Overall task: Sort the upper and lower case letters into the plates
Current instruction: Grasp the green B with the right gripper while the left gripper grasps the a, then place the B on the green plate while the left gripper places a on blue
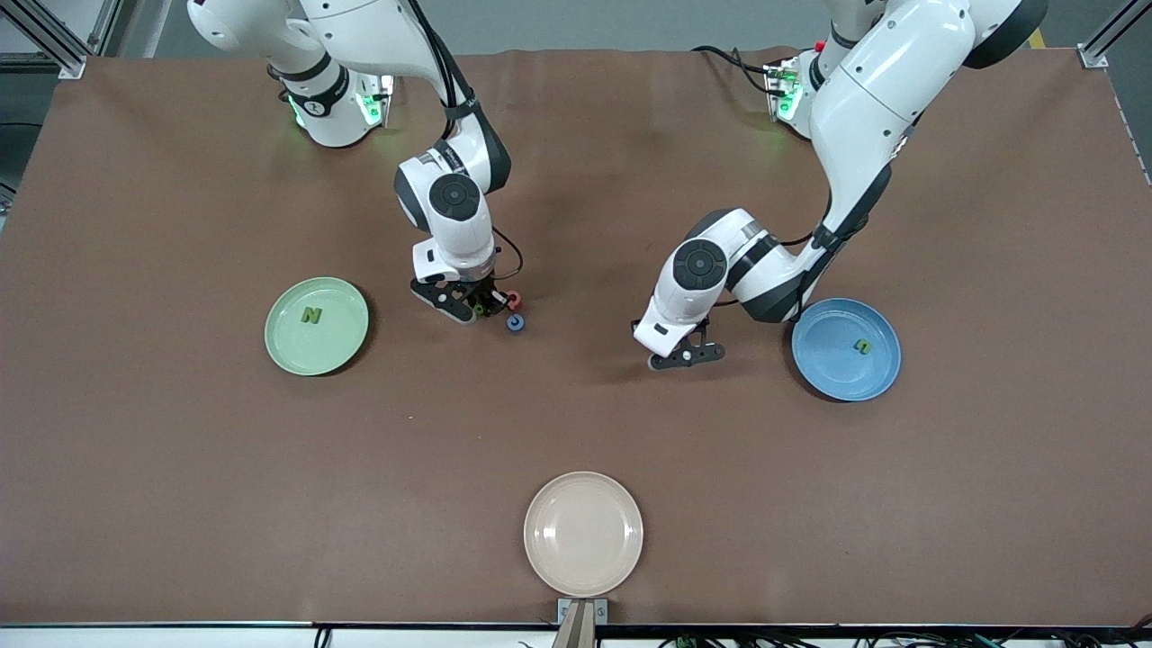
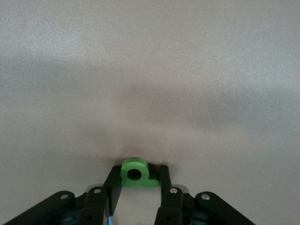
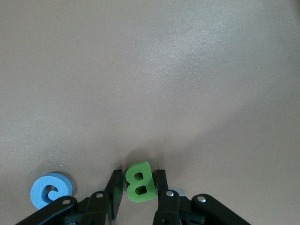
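My left gripper (image 1: pixel 686 355) is low over the bare table between the two arms, beside the blue plate (image 1: pixel 814 360). In the left wrist view it (image 2: pixel 139 171) is closing on a small green letter (image 2: pixel 137 174) with a round hole. A green letter (image 1: pixel 863 346) lies in the blue plate. My right gripper (image 1: pixel 477 308) is down at the table beside the pale green plate (image 1: pixel 288 346), which holds a green N (image 1: pixel 311 315). In the right wrist view it (image 3: pixel 138 176) is closing on a green B (image 3: pixel 139 183). A red letter (image 1: pixel 515 300) and a blue letter (image 1: pixel 515 322) lie right by it.
A beige plate (image 1: pixel 583 576) stands at the table's edge nearest the front camera, midway along it. The blue letter (image 3: pixel 50 190) lies just outside one finger of the right gripper.
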Robot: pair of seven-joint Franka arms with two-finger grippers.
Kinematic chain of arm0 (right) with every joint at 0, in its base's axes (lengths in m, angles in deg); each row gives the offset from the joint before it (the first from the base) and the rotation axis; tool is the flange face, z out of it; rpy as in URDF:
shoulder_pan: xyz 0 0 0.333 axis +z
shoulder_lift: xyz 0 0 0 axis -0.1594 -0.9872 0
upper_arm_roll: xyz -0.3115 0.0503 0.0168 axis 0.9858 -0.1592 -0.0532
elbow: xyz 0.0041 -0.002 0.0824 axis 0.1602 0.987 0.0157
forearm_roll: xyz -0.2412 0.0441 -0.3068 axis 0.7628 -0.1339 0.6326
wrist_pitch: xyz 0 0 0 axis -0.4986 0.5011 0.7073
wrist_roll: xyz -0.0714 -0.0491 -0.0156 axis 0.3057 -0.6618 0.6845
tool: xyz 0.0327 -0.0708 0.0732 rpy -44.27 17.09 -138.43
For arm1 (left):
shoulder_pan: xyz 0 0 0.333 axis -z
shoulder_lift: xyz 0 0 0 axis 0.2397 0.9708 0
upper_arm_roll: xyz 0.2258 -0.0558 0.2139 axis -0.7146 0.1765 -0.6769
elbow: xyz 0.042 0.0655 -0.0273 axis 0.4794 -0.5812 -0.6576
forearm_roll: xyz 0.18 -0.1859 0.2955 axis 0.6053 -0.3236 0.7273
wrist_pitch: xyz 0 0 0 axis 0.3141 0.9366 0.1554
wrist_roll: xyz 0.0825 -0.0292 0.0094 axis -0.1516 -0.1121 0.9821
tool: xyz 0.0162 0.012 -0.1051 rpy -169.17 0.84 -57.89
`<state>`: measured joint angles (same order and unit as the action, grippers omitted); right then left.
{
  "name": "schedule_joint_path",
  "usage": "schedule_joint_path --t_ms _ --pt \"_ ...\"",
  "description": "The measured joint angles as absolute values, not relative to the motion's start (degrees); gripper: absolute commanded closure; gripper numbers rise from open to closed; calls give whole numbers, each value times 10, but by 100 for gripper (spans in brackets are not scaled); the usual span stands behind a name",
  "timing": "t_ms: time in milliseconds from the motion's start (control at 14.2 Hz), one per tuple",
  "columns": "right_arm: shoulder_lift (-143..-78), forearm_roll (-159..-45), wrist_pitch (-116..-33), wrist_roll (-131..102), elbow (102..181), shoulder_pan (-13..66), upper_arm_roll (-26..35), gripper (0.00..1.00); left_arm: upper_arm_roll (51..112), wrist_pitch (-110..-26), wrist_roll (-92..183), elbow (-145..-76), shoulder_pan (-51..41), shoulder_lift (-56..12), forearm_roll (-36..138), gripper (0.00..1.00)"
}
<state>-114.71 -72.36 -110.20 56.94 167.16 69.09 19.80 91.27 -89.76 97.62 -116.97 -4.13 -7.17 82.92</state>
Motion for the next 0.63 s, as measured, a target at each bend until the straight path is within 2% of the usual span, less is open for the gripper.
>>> schedule_joint_path --t_ms 141,423,634 --pt "-1148 -724 -1102 569 1671 691 197 99 913 -897 976 -1171 -41 -72 832 73" --pt "-1147 -724 -1095 547 1670 685 197 100 913 -897 976 -1171 -41 -72 835 80" --pt "-1135 -724 -1039 457 1665 640 200 100 912 -898 976 -1169 -46 -77 838 82"
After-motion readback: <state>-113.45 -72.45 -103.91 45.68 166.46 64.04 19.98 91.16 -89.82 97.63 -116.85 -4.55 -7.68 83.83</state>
